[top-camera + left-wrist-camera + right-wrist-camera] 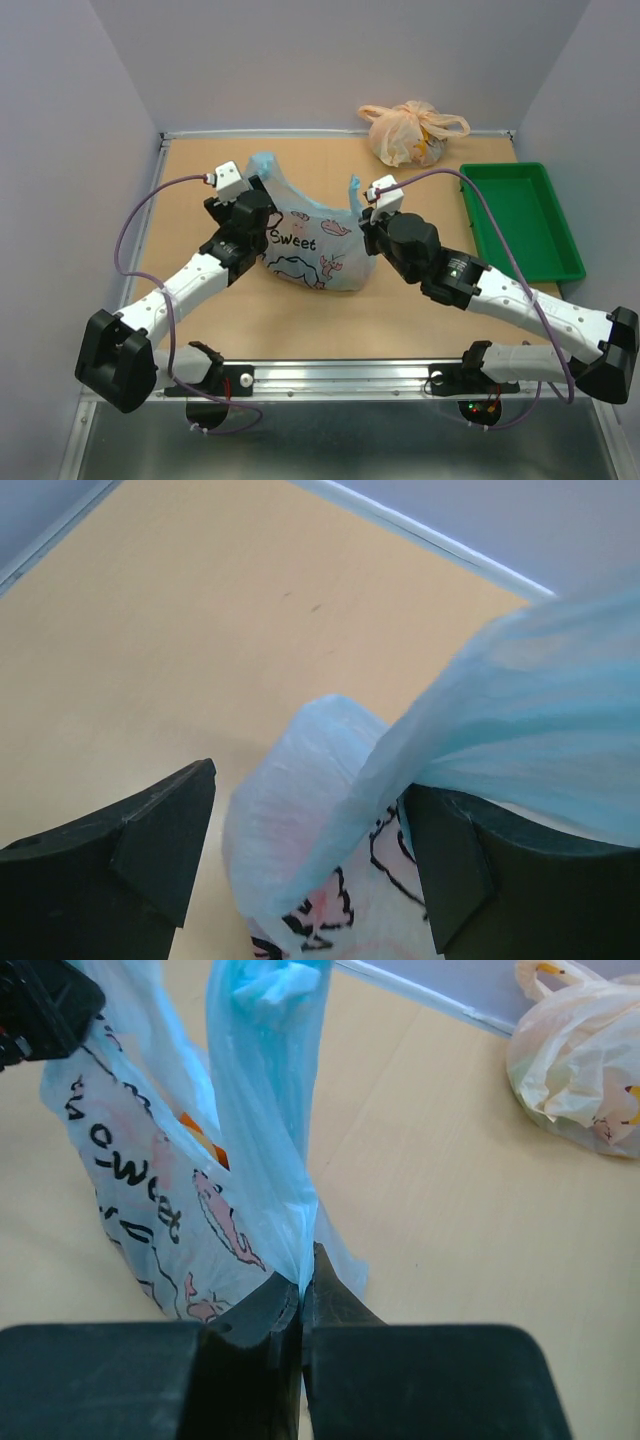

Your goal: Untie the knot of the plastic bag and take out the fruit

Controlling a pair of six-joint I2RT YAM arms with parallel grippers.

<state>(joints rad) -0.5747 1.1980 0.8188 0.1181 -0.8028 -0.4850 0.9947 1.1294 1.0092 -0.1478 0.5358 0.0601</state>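
L tool (308, 783): wide open, nothing gripped; bag (305, 245) handle (520, 710) laid across its gap, rising to its right | R tool (303, 1285): shut on other handle (265, 1080), stretched straight ahead | bag sat btw both tools; fruit presumed inside, not clearly seen.

Reads as a robotics lab, a boxed-in test cell rather than a lived-in room. Shows in plain grey-lilac walls (60, 150) closing three sides of a bare tan board (330, 320), in a left arm (190, 285) and a right arm (520, 305) of white and black bolted to an aluminium rail (340, 375) at the near edge, in purple cable (125, 235) looping loose. Holds props — a green tray (520, 220), a peach-orange bag (405, 135), the plastic bag (305, 245) in light blue.
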